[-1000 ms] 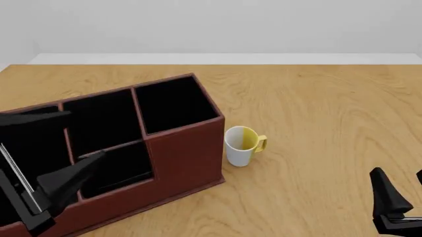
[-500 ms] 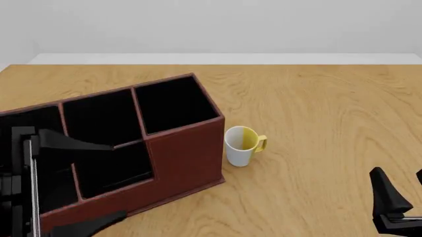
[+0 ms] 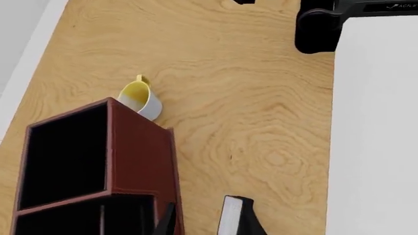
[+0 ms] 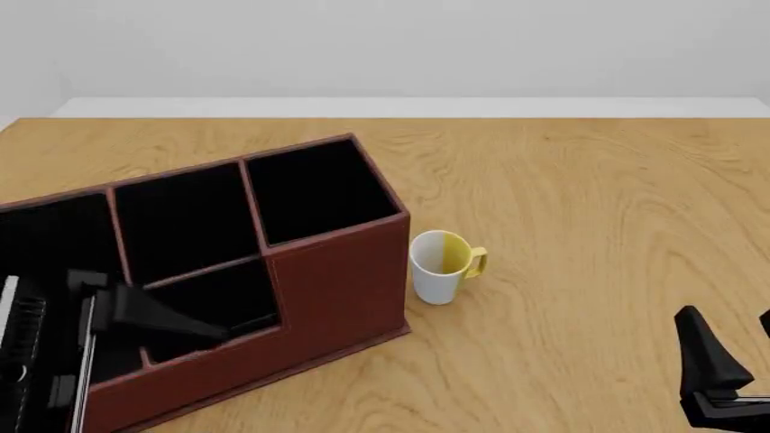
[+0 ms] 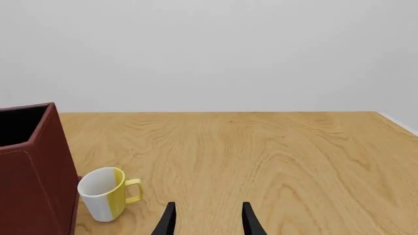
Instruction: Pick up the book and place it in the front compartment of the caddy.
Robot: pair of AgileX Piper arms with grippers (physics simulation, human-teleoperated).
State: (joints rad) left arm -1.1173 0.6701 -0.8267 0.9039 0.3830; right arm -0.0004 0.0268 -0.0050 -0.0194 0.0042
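Note:
The book (image 3: 230, 215) shows in the left wrist view: a white page edge and dark cover standing against one finger of my left gripper (image 3: 207, 219). A gap separates it from the other finger, so the jaws stand apart. In the front view one left finger (image 4: 157, 317) reaches over the near left part of the reddish-brown caddy (image 4: 343, 280); the other finger is below the frame. The front compartment (image 4: 180, 216) is black inside with nothing in it. My right gripper (image 4: 729, 329) (image 5: 207, 218) is open over the table's near right corner.
A white-and-yellow mug (image 4: 443, 266) (image 3: 140, 98) (image 5: 105, 193) stands just right of the caddy's end wall (image 3: 140, 156). The right arm's base (image 3: 320, 29) shows in the left wrist view. The table's far edge meets a pale wall.
The left gripper turned and slid toward the near left corner; its upper finger dropped lower over the caddy and its other finger left the frame. The right arm and mug stayed still.

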